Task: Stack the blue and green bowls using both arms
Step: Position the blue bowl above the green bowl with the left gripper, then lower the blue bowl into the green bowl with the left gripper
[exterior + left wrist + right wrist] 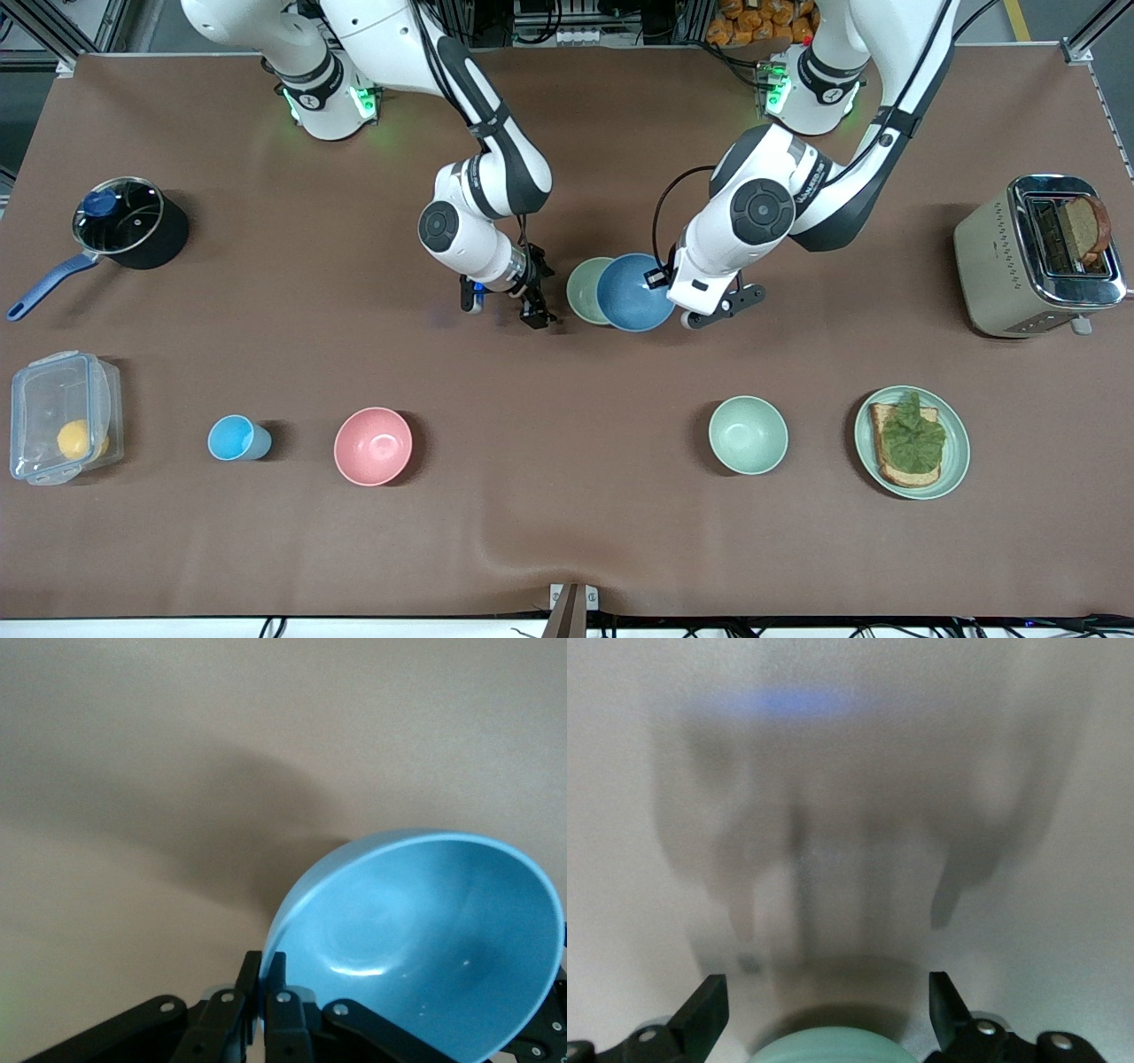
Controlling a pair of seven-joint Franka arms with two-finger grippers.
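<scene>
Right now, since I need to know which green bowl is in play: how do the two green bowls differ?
One green bowl sits mid-table between the grippers, partly covered by the blue bowl that the shut left gripper holds tilted over it; the other green bowl is fully visible. The first is farther from the front camera; the second stands alone beside the plate. The open right gripper is next to the first only. Both look the same pale green.
</scene>
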